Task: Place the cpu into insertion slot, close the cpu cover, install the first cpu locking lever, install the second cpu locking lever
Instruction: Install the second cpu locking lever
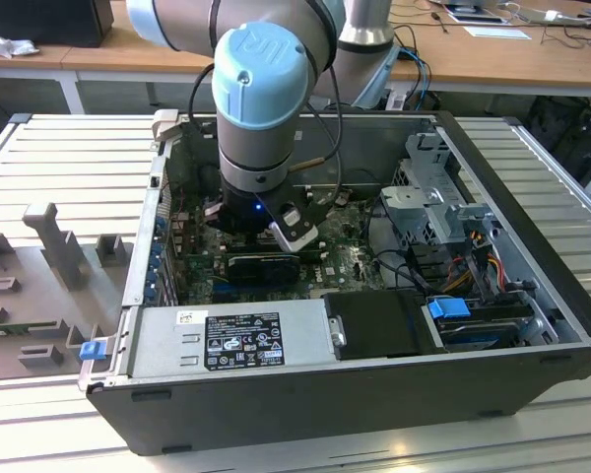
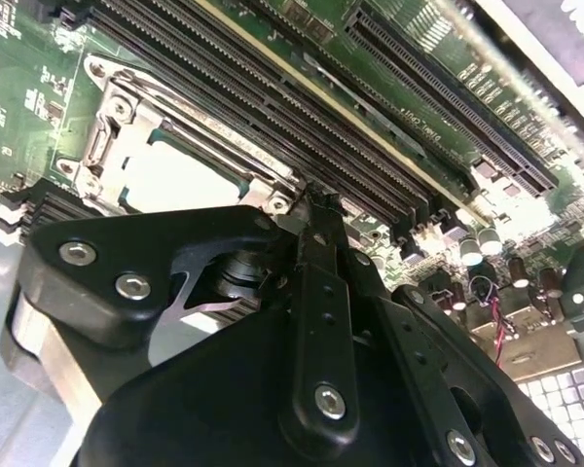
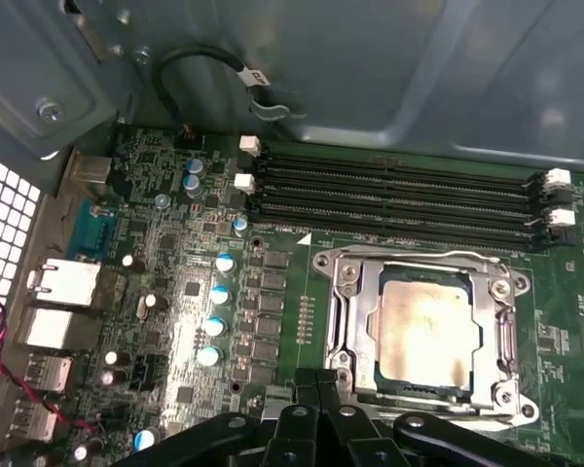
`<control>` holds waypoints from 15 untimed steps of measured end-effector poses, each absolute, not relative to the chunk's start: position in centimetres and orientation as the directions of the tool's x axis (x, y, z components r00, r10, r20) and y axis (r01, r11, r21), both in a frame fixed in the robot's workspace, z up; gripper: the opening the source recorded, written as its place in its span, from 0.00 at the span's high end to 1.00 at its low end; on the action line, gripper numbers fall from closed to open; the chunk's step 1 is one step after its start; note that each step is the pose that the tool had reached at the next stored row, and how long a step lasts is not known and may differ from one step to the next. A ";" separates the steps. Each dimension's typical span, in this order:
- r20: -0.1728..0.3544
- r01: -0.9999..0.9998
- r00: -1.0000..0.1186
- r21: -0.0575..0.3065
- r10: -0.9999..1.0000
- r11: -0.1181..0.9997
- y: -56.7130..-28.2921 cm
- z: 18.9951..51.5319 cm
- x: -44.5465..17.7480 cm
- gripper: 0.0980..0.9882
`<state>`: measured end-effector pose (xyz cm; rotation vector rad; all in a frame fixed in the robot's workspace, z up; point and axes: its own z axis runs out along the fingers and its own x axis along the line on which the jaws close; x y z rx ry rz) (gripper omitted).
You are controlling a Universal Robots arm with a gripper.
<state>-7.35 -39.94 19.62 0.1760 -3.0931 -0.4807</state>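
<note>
Now we look first at the gripper [image 2: 316, 199]. In the second wrist view its black fingers [image 2: 321, 292] come together to one narrow tip, so we judge it closed, and we see nothing held between them. The tip stands just beside a corner of the slot [image 3: 423, 331], near the thin metal rods that run along the frame. We think it is placed so because the levers [image 3: 394, 255] are the part in hand, but we cannot tell if the tip touches one.

The cpu [image 3: 420, 334] already lies in the slot: its pale metal top shows flat in the recessed centre in both wrist views. The cover [image 3: 350, 321] lies down over it as a silvery frame, and the chip shows through its square cut-out. So we judge the first two steps done. Whether any lever is hooked we cannot say.

Next to the slot run the long black memory slots [image 3: 399, 199], parallel to one side of it, on the green board [image 3: 175, 292].

In the exterior view the arm [image 1: 266, 99] reaches down into the open computer case [image 1: 374, 414], which lies on its side on a ribbed table [image 1: 69, 168]. The case holds the board, a power supply box [image 1: 227, 340] along the near wall, and a drive cage [image 1: 443, 202] with cables at the exterior view's right.
</note>
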 end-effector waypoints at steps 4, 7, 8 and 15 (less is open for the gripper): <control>-0.011 -0.110 -0.994 0.312 -0.112 0.944 -40.0 19.5 -7.6 0.99; -0.012 -0.110 -0.994 0.316 -0.112 0.942 -40.0 21.0 -7.6 0.99; -0.012 -0.110 -0.994 0.316 -0.112 0.942 -40.0 21.7 -7.6 0.99; -0.012 -0.110 -0.994 0.316 -0.112 0.942 -40.0 23.0 -7.6 0.99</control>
